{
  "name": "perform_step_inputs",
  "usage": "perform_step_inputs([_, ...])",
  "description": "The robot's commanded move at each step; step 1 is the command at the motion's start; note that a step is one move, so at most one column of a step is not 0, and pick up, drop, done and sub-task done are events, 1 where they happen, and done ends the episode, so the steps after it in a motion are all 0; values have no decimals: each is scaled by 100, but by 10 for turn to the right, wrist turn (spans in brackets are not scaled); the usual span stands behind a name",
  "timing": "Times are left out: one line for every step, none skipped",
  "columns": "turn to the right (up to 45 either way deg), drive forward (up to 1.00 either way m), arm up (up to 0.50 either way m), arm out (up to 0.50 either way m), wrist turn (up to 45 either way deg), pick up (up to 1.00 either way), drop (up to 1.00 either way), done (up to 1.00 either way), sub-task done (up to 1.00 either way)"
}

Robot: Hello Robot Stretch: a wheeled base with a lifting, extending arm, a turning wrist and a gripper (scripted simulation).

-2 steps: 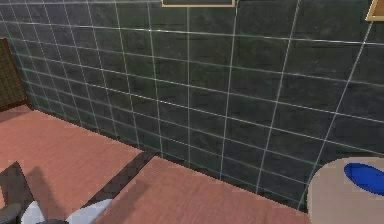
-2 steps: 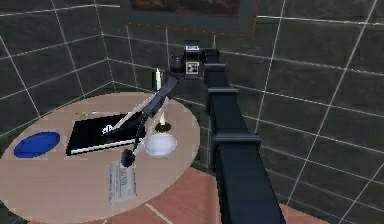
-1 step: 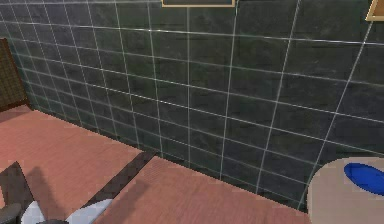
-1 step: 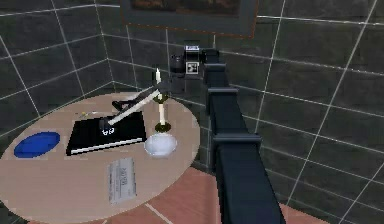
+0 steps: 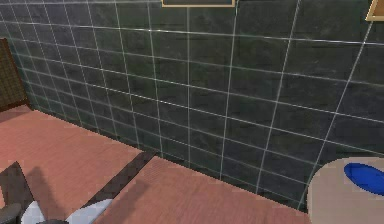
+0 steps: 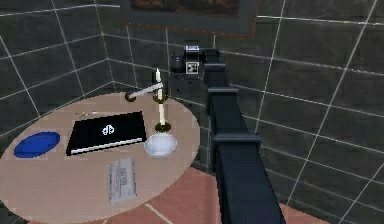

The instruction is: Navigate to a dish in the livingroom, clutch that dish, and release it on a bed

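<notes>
Heads up, the risk starts close in. The arm (image 6: 240,150) runs right alongside the round table (image 6: 60,190), so any turn of the base could bump the tabletop and shake everything on it.

Working outward, there's a flat grey thing (image 6: 122,178) near the front edge. Past that sit a small white bowl (image 6: 160,146) and a black book (image 6: 108,133), then a tall candle (image 6: 157,95) on a thin stand. That candle is your biggest worry, I'd say. It stands roughly between the gripper (image 6: 188,50) and the dish (image 6: 40,143), so a straight sweep across would probably tip it over.

The gripper itself is out past the table's far side, close to the tiled wall (image 6: 320,60) and just under a framed picture (image 6: 190,8). Reach out any more and you could scrape it. Whether the claw is open or closed, or has anything in it, you can't tell from here.

The dish is a flat, low, bright blue round. It sits near the table's rim on the arm side view's left, well apart from the gripper, and it's at the forward view's bottom right too (image 5: 365,175). Being that low and that close to the edge, a clumsy nudge could shove it off instead of getting a hold.
</notes>
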Motion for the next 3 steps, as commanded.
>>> perform_step_inputs([0,0,0,0,60,0,0,0,0])
perform_step_inputs([0,0,-30,0,0,0,0,0,0])
perform_step_inputs([0,0,0,0,0,100,0,0,0])
